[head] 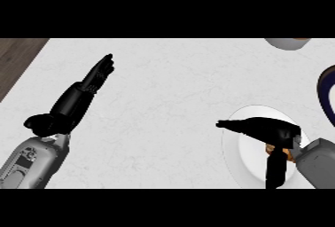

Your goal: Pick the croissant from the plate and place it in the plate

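A white plate (pixel 241 155) lies at the counter's lower right. My right hand (pixel 268 128) hovers over it, fingers bent toward the left and thumb pointing down. It is open above the brown croissant (pixel 271 150), of which only small bits show beneath the palm. A dark blue plate (pixel 325 91) is cut off by the right edge, above the white one. My left hand (pixel 98 75) rests open at the left, fingers straight and pointing up-right, touching nothing.
A pale bowl (pixel 286 42) sits at the top right edge. The white counter (pixel 163 97) stretches between the two hands. A strip of dark wood (pixel 16 57) borders its upper left corner.
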{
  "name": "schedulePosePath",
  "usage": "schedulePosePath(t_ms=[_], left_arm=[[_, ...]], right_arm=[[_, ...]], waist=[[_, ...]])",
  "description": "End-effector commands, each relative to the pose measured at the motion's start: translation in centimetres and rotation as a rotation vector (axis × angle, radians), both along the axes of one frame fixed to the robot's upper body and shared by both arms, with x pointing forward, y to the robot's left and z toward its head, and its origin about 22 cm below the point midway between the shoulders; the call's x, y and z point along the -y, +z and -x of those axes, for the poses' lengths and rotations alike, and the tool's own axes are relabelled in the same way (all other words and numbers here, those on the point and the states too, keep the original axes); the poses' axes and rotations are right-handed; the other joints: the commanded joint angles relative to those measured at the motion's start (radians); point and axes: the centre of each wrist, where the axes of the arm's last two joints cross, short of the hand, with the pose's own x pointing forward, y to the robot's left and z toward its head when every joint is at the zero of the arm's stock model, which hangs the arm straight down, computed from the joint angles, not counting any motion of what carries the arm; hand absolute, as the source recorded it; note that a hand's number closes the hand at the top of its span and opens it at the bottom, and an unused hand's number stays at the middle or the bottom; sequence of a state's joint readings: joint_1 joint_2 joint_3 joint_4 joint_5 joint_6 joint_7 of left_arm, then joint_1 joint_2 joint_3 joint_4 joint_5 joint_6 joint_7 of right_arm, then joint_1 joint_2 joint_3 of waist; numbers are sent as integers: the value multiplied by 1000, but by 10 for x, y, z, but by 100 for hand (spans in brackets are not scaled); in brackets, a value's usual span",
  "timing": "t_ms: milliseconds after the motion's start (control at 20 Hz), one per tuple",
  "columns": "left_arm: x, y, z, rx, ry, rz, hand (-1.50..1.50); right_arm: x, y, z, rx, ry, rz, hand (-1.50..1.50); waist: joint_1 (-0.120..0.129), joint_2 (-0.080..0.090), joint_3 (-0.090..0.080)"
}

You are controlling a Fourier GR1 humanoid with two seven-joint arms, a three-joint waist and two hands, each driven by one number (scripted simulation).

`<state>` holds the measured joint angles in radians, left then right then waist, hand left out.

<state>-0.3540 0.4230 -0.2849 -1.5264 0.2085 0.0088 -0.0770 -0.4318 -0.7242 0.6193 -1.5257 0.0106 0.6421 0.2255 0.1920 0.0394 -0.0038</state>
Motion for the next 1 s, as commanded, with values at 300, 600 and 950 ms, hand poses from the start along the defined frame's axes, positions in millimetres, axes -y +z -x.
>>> schedulePosePath(t_ms=[300, 600, 950], left_arm=[[-3, 2, 7, -11, 20, -29, 0], [-24, -17, 12, -21, 66, -35, 0], [-17, -5, 13, -29, 79, -45, 0]], right_arm=[[-72, 39, -67, -43, 382, 387, -150], [-94, 46, -97, -213, 419, 554, -150], [-123, 59, -114, -188, 432, 707, -150]], waist=[[-100, -25, 4], [-143, -31, 2], [-160, -32, 4]])
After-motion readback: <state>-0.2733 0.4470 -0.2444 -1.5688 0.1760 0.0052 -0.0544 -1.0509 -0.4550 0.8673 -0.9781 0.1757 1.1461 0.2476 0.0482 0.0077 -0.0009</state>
